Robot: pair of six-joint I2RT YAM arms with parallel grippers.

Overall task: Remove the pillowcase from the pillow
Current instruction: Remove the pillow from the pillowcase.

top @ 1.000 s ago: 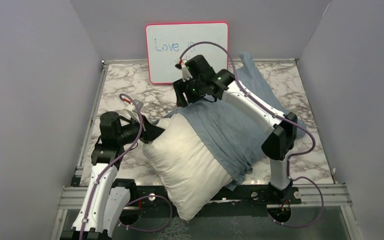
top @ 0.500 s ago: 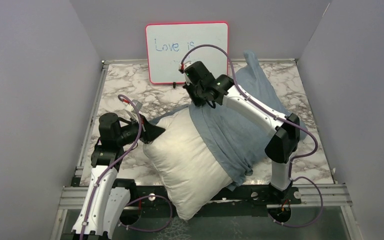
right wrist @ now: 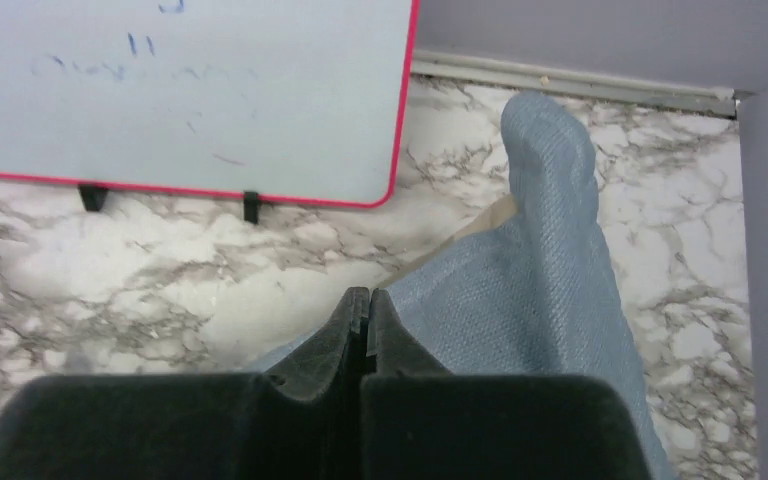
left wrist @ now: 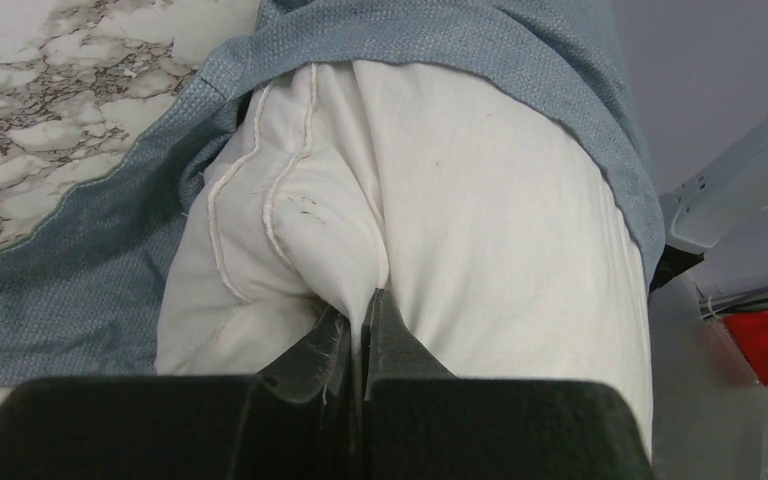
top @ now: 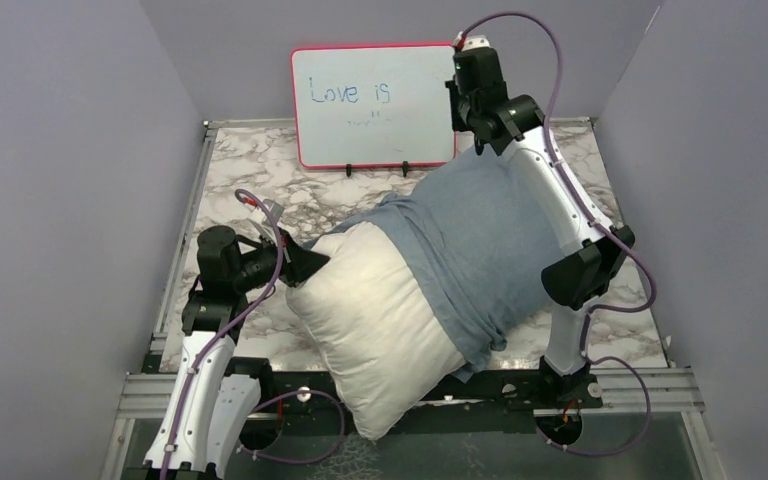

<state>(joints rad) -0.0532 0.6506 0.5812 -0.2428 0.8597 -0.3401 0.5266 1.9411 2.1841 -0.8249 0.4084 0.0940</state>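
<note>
**Partly off: pillowcase covers only the far half of the pillow**

Still on the far right part of the pillow [top: 380, 320], the blue-grey pillowcase [top: 470, 240] lies at the middle of the marble tabletop [top: 260, 170]. Its open edge runs slantwise across the pillow's middle. Its far end is drawn up into a narrow peak towards the back right corner. A sliver of tan shows at the cloth's edge in the right wrist view. The near left half of the white pillow is bare, and its near corner hangs over the tabletop's front rail.

The left hand [left wrist: 362, 305] has its fingers pressed together on a fold of white fabric at the pillow's left corner, just beside the pillowcase's edge. The right hand [right wrist: 364, 298] is raised at the back, fingers pressed together, with nothing between them.

A red-framed whiteboard [top: 375, 105] stands against the back wall, just left of the right hand.
</note>
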